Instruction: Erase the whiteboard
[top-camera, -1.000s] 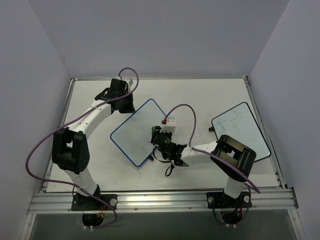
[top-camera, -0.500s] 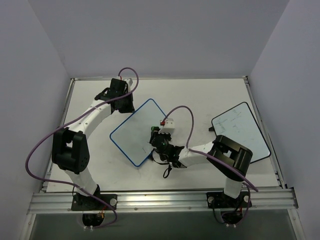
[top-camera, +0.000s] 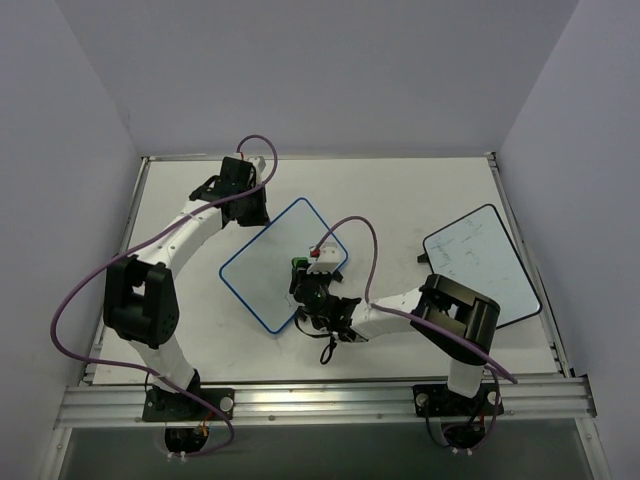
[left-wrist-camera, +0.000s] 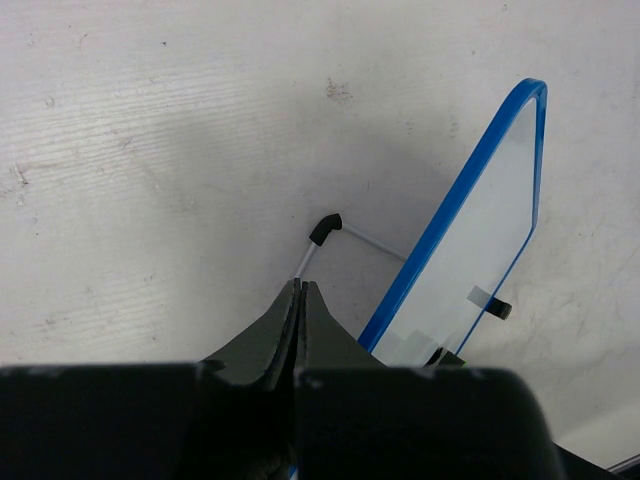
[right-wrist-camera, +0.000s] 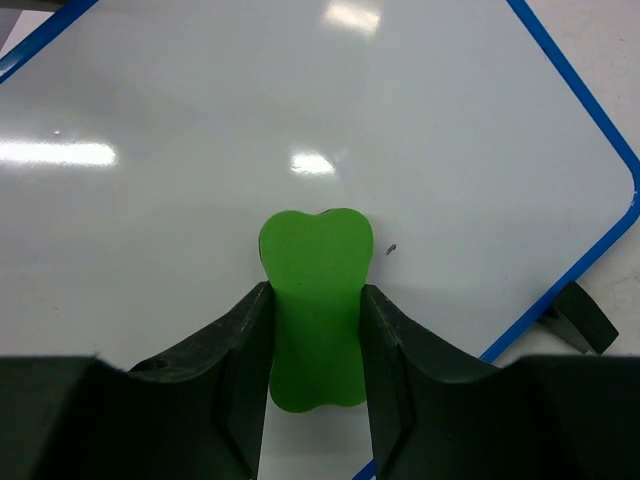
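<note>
Whiteboard (top-camera: 270, 275) seems mid-wipe: right fingers (right-wrist-camera: 240, 370) clamp the green eraser (right-wrist-camera: 315, 300) against it, and left fingers (left-wrist-camera: 275, 340) pinch its wire stand (left-wrist-camera: 315, 250). The next move probably calls for sweeping toward the speck (right-wrist-camera: 390, 248) at the eraser's 3 o'clock.

Eraser (right-wrist-camera: 315, 300) on whiteboard (top-camera: 265, 262); second board (top-camera: 480, 262) well right.

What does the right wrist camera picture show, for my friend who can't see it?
The right gripper holds a green eraser on the blue-framed whiteboard, which looks almost clean except one tiny dark speck beside the eraser.
</note>
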